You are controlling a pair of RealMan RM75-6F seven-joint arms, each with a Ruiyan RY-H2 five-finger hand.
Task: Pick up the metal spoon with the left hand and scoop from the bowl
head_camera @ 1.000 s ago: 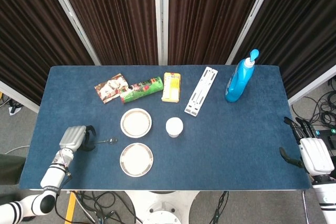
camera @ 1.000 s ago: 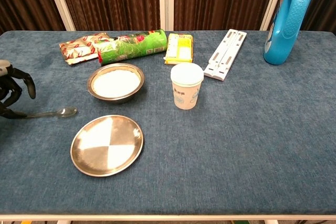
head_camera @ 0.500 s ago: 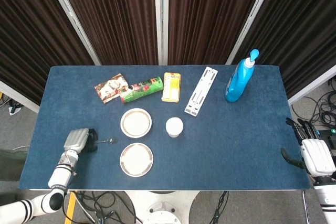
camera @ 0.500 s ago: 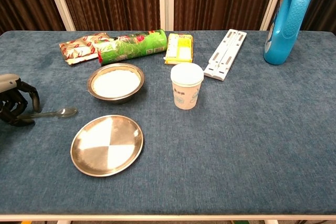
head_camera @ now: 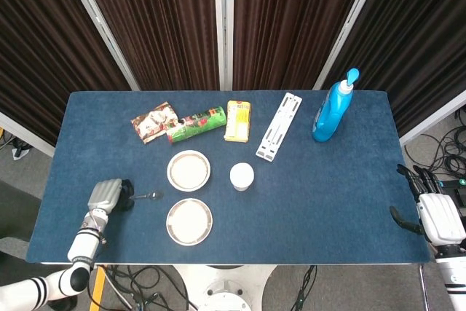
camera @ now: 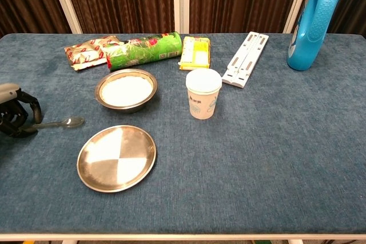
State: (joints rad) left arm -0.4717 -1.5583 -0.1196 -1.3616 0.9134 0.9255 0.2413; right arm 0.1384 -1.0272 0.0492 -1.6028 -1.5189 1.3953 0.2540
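Left hand (camera: 14, 117) curls round the slim metal spoon's (camera: 60, 123) handle (bowl end resting on the counter). I'm mid-grasp; next comes lifting it toward the round steel bowl (camera: 126, 90) of white powder.

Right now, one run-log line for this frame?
phase: grasping | left hand fingers curled over metal spoon handle, spoon flat on table | bowl untouched | right hand idle off table edge

Left robot hand (camera: 14, 117) hides spoon (camera: 62, 122) handle; bottle (camera: 313, 20) top cropped.
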